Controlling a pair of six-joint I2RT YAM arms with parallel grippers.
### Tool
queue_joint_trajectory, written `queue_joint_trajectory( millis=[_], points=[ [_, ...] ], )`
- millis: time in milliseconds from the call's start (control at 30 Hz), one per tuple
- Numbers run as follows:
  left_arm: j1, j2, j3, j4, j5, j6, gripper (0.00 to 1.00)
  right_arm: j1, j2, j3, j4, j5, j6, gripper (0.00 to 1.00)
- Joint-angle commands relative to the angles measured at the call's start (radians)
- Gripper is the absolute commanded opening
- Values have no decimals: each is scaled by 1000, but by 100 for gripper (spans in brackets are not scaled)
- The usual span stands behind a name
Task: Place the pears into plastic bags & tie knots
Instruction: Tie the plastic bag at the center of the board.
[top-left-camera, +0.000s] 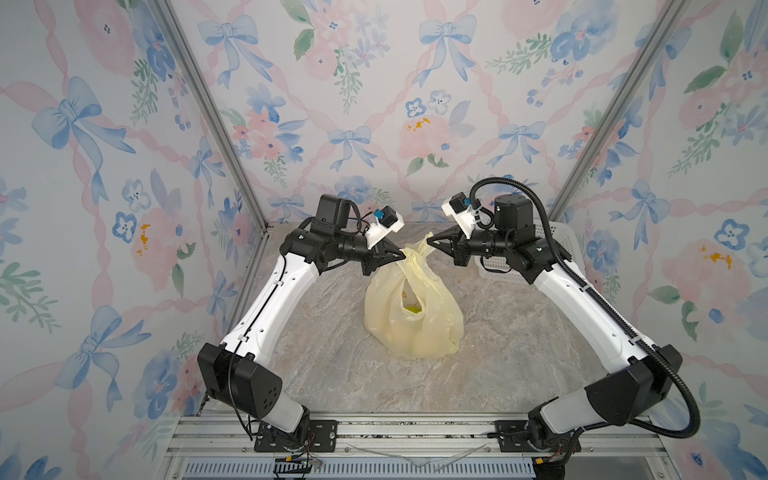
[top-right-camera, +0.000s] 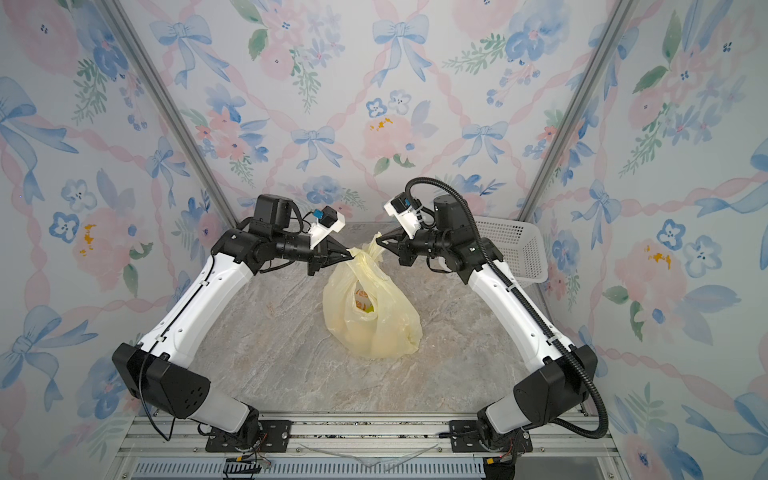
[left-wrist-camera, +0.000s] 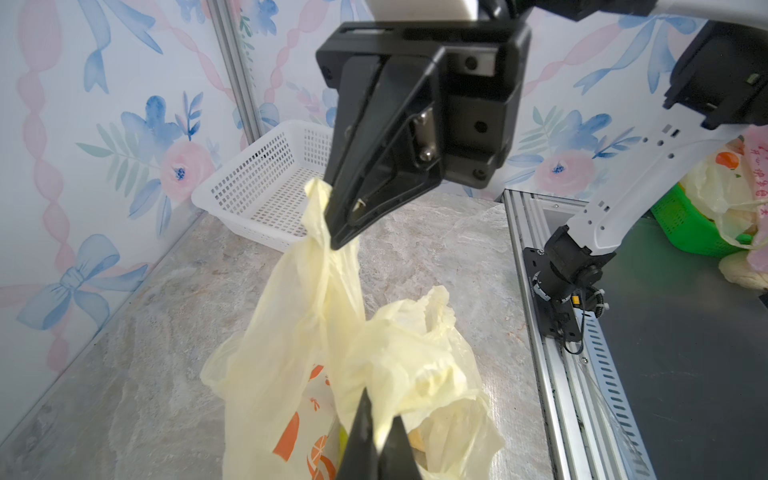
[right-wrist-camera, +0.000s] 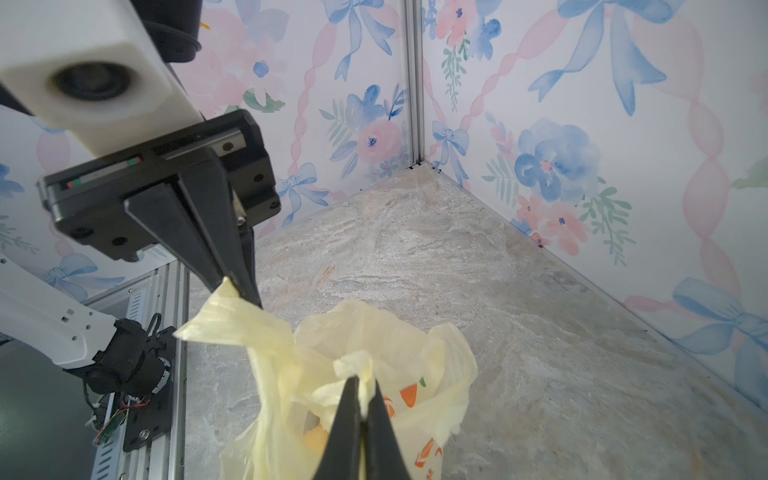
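- A pale-yellow plastic bag (top-left-camera: 415, 328) stands upright near the middle of the marbled tabletop (top-left-camera: 324, 382). Bare stone lies open on every side of it, and it is well apart from the papered side walls and the metal front rail (top-left-camera: 415, 428).
- The left claw (top-left-camera: 400, 254) and the right claw (top-left-camera: 431, 242) meet nose to nose just above the bag's mouth, close together but not touching.
- The left claw is pinched tight on the left handle strip (right-wrist-camera: 232, 320), and the right claw is clamped on the right handle strip (left-wrist-camera: 318, 216). Both strips rise from the bag to the claw tips.
- Between the claws the strips bunch into a twist (top-right-camera: 371, 259). Whether it is a finished knot I cannot tell.
- A white perforated basket (top-right-camera: 519, 249) fills the far right corner behind the right arm, well apart from the bag.
- In both top views a yellow-green pear (top-left-camera: 414, 309) shows through the bag's open side. The other fruit reads only as pale bulges low in the film.
- The wrist views show the bag's orange print (left-wrist-camera: 286, 436) up close.
- The left wrist view alone takes in a green crate (left-wrist-camera: 681, 224) holding more bags beyond the front rail.
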Motion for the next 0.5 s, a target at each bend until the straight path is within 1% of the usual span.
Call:
queue_joint_trajectory(
  millis=[0,133,233,467],
  points=[
    [3,31,27,7,-55,-36,0,48,-93,-29,-41,35,-17,0],
    [3,40,22,10,-34,-39,0,134,-154,-114,-53,154,10,0],
    [3,48,25,16,-35,-47,0,222,-185,-163,-49,255,32,0],
    [1,57,19,17,-24,-49,0,379,-168,-299,29,443,141,0]
  ],
)
